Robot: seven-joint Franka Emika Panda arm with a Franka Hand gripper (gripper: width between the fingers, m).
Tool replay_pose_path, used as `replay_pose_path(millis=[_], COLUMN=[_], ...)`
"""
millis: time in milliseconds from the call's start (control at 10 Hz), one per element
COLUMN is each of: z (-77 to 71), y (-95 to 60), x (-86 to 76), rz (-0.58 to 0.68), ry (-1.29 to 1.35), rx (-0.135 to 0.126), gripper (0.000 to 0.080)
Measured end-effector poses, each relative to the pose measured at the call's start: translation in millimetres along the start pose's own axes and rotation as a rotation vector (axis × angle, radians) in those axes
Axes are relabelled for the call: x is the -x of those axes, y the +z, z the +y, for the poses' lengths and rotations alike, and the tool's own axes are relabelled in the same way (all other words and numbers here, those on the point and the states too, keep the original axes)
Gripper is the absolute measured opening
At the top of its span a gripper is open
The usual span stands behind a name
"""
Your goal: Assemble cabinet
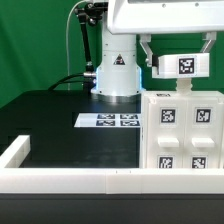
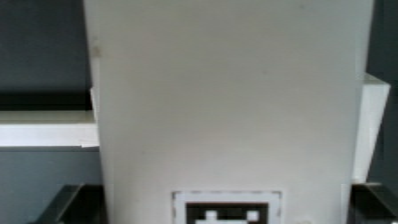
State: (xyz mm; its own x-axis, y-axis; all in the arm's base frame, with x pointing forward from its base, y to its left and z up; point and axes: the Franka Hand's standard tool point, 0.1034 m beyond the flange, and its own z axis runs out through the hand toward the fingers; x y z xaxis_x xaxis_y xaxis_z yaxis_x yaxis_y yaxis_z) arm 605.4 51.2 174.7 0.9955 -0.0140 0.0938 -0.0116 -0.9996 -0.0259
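Blk table (image 1: 50, 125), marker board (image 1: 108, 120) flat mid-table, cabinet (image 1: 182, 135) at exterior view's right, white rail (image 1: 70, 180) along near edge.

cabinet (image 1: 183, 135) at exterior view's right, marker board (image 1: 107, 121) beside it, rail (image 1: 90, 181) in front

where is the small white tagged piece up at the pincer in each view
exterior view: the white piece hangs high on that view's right, clamped in the pincer, just above the cabinet.
wrist view: the white piece seems to be the broad white surface filling the middle of the picture.
shared landmark: the white piece itself, with a different square black-and-white tag seen in the wrist view.
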Motion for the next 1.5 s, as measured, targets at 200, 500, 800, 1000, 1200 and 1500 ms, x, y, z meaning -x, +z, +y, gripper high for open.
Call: replay_pose_path(millis=[200,500,800,1000,1200,1500], z=[-0.4,-1.8,-0.9,-2.0,-1.8,-3.1], y=[-0.3,-0.4,-0.2,0.2,0.6,1.4], x=[0.0,-2.3,-4.4,-5.5,-4.3,-2.2], rz=[0.021,0.008,-0.054,-0.046,-0.057,-0.079], ry=[0.002,0.013,0.065,0.06,0.079,0.09], rx=[-0.001,-0.006,-0.036,-0.034,-0.048,-0.058], gripper=[0.0561,0.0561,0.0561,0.0561,0.0561,0.0561])
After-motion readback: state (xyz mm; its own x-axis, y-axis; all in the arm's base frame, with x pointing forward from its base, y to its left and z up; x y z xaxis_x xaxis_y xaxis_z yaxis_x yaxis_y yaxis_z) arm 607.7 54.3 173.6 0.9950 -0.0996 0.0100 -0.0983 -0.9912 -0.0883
